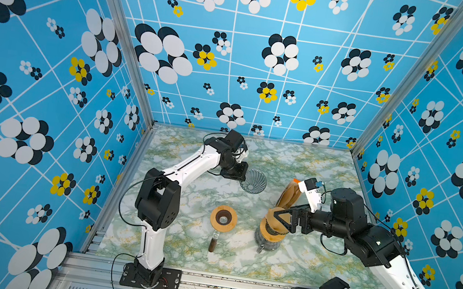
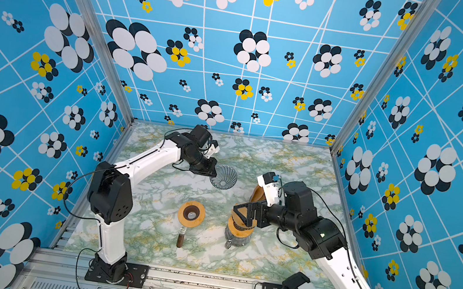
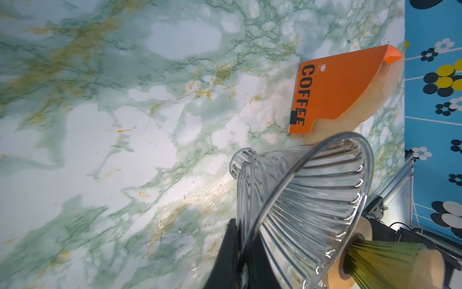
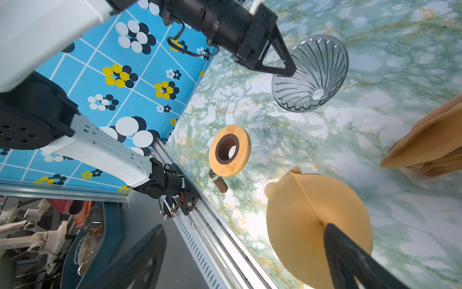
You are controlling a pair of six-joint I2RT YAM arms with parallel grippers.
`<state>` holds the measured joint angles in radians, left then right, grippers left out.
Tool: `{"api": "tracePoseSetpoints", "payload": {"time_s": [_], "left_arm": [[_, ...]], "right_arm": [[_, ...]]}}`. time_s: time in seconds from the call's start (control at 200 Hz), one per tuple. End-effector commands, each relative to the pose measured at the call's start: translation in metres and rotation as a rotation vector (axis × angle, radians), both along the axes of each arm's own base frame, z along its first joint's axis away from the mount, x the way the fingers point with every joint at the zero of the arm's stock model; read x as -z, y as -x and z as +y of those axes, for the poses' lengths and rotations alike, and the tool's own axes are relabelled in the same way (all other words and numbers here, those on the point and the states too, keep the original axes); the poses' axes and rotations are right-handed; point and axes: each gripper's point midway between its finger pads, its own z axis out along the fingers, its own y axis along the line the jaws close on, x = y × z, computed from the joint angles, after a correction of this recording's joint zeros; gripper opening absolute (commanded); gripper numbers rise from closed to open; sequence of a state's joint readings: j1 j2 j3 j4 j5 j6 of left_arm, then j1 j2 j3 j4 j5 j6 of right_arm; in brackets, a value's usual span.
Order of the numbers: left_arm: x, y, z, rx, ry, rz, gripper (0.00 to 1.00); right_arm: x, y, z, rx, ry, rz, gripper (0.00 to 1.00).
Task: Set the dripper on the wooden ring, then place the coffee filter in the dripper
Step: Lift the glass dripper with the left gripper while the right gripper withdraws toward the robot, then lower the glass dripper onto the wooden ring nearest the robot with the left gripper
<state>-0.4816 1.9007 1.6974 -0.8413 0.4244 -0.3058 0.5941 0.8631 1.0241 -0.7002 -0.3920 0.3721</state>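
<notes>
Marbled tabletop (image 1: 316, 255): I see the filter (image 1: 270, 223) resting on a wood-collared carafe (image 1: 268, 245), with my right gripper (image 1: 282, 222) spread wide around it. My left gripper (image 1: 243, 180) is clamped on the rim of the tilted dripper (image 1: 255, 182), well apart from the filter.

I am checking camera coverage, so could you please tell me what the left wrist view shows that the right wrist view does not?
Left wrist only: the orange cover printed COFFEE, covering the filter stack. Right wrist only: the left claw from outside, pinching the glass dripper at its rim, the left arm, and, clearly, the opened paper filter; blurred tan shapes at the left wrist picture's edge cannot be identified. Both: the glass dripper, the tan filter stack and the marble table.
</notes>
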Motion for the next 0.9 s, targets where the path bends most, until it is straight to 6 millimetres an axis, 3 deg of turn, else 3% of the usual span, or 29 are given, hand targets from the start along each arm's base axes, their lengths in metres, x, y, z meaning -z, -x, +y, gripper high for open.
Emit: {"api": "tracePoseSetpoints", "payload": {"time_s": [0.0,0.235,0.555,0.725,0.895], "left_arm": [[-0.035,0.024,0.016,-0.015,0.044,0.013,0.06],[-0.066,0.077,0.048,-0.024,0.047,0.044,0.06],[-0.075,0.150,0.079,-0.026,0.044,0.120,0.06],[-0.067,0.169,0.085,-0.026,0.047,0.163,0.06],[-0.056,0.169,0.086,-0.033,0.036,0.177,0.06]], "right_arm": [[-0.006,-0.003,0.001,0.028,0.052,-0.045,0.99],[-0.010,-0.001,0.024,-0.004,0.068,-0.095,1.00],[-0.005,0.008,0.047,-0.093,0.053,-0.096,1.00],[-0.003,0.009,0.049,-0.099,0.054,-0.095,0.99],[-0.001,0.009,0.047,-0.096,0.058,-0.092,1.00]]}}
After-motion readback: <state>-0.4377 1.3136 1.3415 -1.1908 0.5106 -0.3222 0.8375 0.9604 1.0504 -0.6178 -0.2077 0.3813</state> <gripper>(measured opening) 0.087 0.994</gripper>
